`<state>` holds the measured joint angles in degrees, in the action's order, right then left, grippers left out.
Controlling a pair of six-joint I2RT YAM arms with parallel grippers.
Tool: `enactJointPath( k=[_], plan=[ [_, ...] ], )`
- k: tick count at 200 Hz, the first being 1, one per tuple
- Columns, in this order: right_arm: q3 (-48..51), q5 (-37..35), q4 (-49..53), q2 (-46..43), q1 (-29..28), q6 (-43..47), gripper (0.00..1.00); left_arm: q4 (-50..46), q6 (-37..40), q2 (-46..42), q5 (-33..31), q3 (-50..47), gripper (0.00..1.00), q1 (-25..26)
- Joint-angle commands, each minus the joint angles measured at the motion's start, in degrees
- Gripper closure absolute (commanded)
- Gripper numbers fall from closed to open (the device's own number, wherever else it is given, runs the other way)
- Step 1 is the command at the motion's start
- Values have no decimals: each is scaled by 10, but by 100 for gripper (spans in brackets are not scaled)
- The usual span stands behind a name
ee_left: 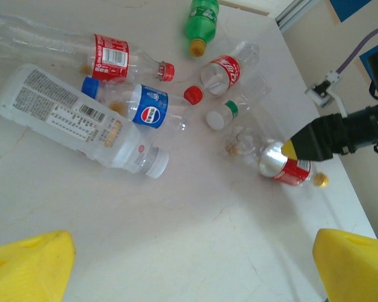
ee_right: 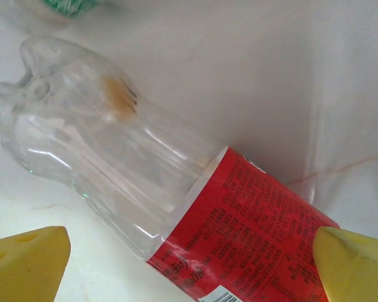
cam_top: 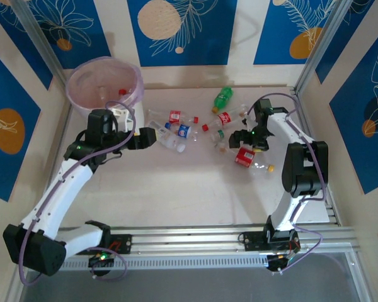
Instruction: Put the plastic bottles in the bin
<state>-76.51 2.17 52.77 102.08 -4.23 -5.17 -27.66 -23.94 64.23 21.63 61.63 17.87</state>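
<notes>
— Where is the round white plastic bin with the pink bag liner (cam_top: 75,85)?
— In the far left corner of the pale tabletop (cam_top: 176,189), just beyond the left arm's wrist. Something small with a red cap (cam_top: 121,92) lies inside it (too small to make out more).
— And the left gripper (ee_left: 189,267)?
— Its jaws are spread wide, with nothing but bare table between them. Its yellow fingertips (ee_left: 28,267) sit at the bottom corners of the wrist view. It hangs just right of the bin, looking toward the scattered bottles.
— Which bottles are nearest it?
— A large clear bottle with a white printed label and white cap (ee_left: 82,123) lies on its side, right against a clear bottle with a blue label (ee_left: 148,107). Beyond those lies a clear bottle with a red label and red cap (ee_left: 110,53), and farther back a green plastic bottle (ee_left: 201,19).
— And the right gripper (ee_right: 192,264)?
— It is wide open too, low over a clear ribbed bottle with a red label (ee_right: 113,157) that lies flat on the table. The bottle runs diagonally between the two yellow tips. I can't tell whether either tip touches it.
— So it isn't held?
— No, the jaws aren't clamped on it.
</notes>
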Motion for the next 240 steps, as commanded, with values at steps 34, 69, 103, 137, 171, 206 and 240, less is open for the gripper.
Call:
enactJointPath(
  k=[34, 69, 103, 137, 171, 206, 240],
  plan=[
    [66, -22, 56, -28, -78, -108, 1, 74, -32, 17, 2, -25, 4, 31],
    [103, -19, 36, -29, -158, -175, 1, 95, -44, 24, 1, -51, 4, 42],
    [131, -68, 16, -23, -215, -255, 0, 112, -58, 25, 3, -66, 3, 52],
    [164, -111, -25, -33, -246, -308, 7, 137, -78, 25, 5, -87, 4, 59],
    [182, -136, -50, -62, -262, -323, 23, 154, -92, 23, 6, -98, 3, 64],
    [187, -114, -59, -109, -264, -301, 36, 218, -148, 30, 35, -118, 2, 66],
    [209, 10, -122, -172, -257, -176, 40, 297, -206, 57, 75, -135, 0, 71]
  ],
)
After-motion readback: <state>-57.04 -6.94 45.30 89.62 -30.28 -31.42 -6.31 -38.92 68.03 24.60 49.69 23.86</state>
